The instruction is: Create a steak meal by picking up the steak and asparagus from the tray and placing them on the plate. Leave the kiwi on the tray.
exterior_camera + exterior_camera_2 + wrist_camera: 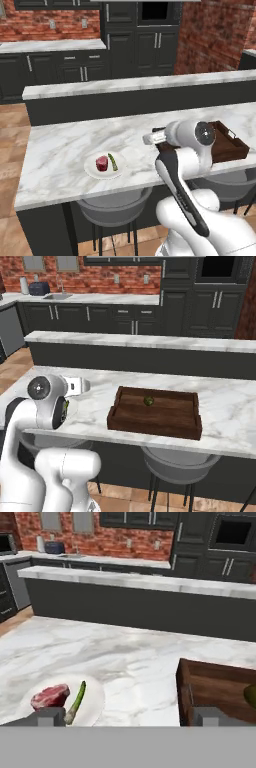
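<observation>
A: White plate (90, 167) on the table (55, 150) has steak (102, 163) & asparagus (113, 161) side by side, both on it.

B: Kiwi?

A: Kiwi (148, 401) alone in the wooden tray (150, 426), as wanted. My pincer (127, 716) hangs spread wide, nothing in it, above the table betw. plate & tray. Looks done to me, nothing left to move.

The claw (127, 716) stands wide open over the marble bench (125, 657), holding nothing. By its left tip, the steak (50, 696) and asparagus (76, 702) lie on the plate (95, 699). By its right tip: the tray (215, 687) with the kiwi (250, 695).
</observation>
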Controlling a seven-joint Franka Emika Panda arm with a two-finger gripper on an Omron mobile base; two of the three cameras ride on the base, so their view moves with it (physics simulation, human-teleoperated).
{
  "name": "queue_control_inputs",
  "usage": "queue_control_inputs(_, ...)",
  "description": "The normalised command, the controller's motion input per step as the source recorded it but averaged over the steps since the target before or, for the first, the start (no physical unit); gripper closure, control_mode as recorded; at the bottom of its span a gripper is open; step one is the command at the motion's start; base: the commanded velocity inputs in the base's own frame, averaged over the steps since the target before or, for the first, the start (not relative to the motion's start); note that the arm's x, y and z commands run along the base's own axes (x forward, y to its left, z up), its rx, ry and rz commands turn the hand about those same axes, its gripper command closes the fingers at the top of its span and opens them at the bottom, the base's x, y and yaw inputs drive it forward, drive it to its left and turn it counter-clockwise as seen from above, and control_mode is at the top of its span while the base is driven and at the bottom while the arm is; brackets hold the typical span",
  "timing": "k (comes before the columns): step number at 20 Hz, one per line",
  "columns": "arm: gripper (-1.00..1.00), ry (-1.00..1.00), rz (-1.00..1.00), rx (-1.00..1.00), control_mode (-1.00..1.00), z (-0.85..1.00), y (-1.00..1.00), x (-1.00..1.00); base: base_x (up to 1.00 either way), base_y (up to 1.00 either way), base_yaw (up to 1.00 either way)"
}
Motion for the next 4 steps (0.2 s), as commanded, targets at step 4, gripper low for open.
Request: queue_control_inputs(4, -1.00, 0.00, 0.05, 0.00, -1.00, 0.00, -0.79, -0.28, 0.00, 0.00, 0.00)
